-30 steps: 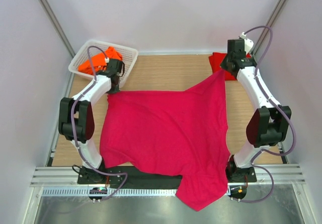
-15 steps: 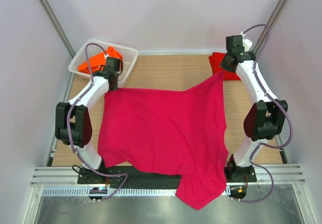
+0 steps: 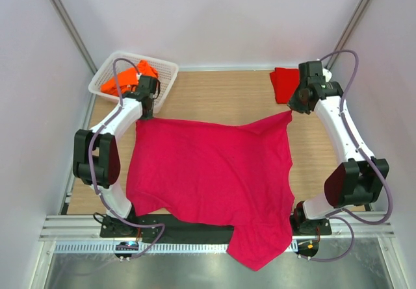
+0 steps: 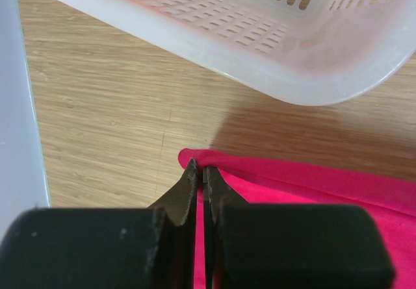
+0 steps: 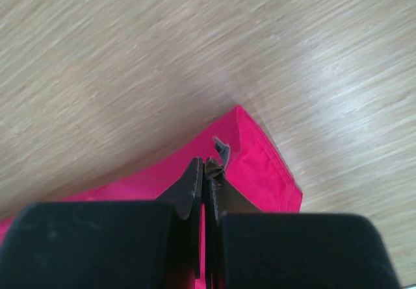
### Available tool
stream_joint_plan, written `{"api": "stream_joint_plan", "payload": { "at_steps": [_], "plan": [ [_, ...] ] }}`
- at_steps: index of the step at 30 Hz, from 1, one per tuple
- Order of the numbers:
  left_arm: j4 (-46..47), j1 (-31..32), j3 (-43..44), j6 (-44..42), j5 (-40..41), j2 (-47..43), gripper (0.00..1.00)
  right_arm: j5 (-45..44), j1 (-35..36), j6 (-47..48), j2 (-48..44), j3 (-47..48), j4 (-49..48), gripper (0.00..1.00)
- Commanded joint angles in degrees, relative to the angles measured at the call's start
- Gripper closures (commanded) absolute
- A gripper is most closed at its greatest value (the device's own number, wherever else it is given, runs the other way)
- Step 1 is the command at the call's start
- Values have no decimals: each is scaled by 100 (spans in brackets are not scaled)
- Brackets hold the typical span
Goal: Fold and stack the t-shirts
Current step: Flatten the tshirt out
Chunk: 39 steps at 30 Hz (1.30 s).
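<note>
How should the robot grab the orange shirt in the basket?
Come straight down from above and pinch the orange shirt at a raised fold. The walls of the white basket close off its sides, and the cloth lies crumpled, so a bunched-up ridge is probably easiest.

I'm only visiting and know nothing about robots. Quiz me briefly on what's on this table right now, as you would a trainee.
1. True or false: the left gripper and the right gripper are each shut on a far corner of the magenta-pink t-shirt.
2. What lies in the white basket? A) the orange t-shirt B) a towel C) nothing
3. Fill the gap: the red t-shirt lies at the far ____ corner of the table, by the robot's own sides.
Key: 1 true; 2 A; 3 right.
</note>
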<state>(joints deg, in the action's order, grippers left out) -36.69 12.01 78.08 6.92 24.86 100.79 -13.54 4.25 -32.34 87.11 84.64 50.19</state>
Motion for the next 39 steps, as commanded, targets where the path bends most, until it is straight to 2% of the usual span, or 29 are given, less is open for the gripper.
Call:
{"api": "stream_joint_plan", "payload": {
  "at_steps": [1,9,13,18,26,34,39],
  "plan": [
    [-23,117,14,-234,124,28,100,290,-38,-124,-369,-158,245,99],
    [-22,267,-522,-516,598,-209,100,545,-38,-194,-757,-826,342,99],
    [-487,284,-461,-131,862,-104,100,598,-47,-212,-924,-1125,298,99],
    [-840,284,-505,275,775,-25,100,651,-47,-194,-977,-1125,447,99],
    [-630,354,-400,293,-59,-209,99,501,-47,-80,-1012,-1310,377,99],
    [-331,504,-4,-24,-113,81,99,484,-47,-71,-880,-1065,307,99],
    [-356,495,49,-68,-26,28,96,554,-47,-45,-818,-879,395,99]
  ]
}}
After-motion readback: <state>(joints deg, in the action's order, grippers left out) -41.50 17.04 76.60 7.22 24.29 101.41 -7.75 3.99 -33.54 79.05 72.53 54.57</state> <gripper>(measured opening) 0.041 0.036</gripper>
